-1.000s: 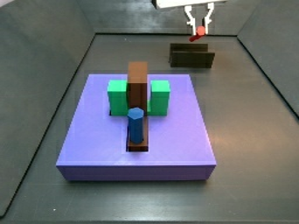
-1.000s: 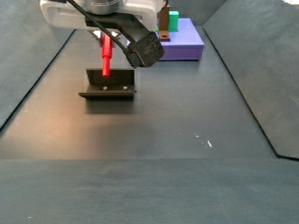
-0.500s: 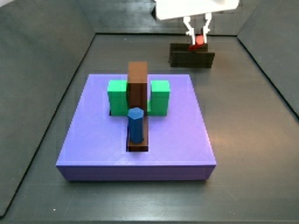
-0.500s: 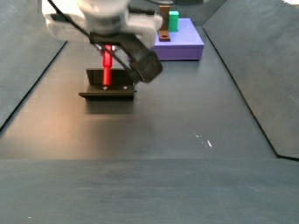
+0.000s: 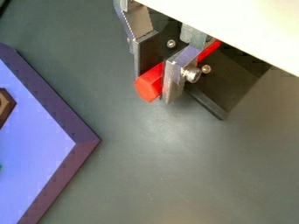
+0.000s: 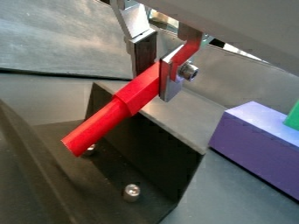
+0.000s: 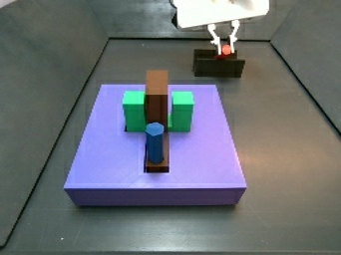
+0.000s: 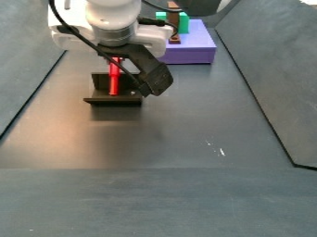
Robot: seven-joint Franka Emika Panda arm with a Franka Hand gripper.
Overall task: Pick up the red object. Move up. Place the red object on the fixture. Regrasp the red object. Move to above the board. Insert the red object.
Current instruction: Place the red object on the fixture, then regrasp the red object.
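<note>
Gripper (image 6: 158,63) clamps the red peg (image 6: 114,111) over the fixture (image 8: 114,93) (peg's lower end visible); no writing legible.

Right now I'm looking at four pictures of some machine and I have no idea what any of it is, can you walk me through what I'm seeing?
It is a robot arm with a two-finger gripper at its tip. Two pictures come from cameras on the arm's wrist, looking along the fingers; two come from cameras fixed beside the table.

The gripper is shut on the red object, a small peg, and holds it at the fixture, a dark bracket standing on the floor. In a wrist view the peg's lower end sits at the fixture's wall; whether it already rests there I cannot tell.

Apart from it lies the board, a purple block carrying a green block, a long brown bar and a blue peg.
</note>
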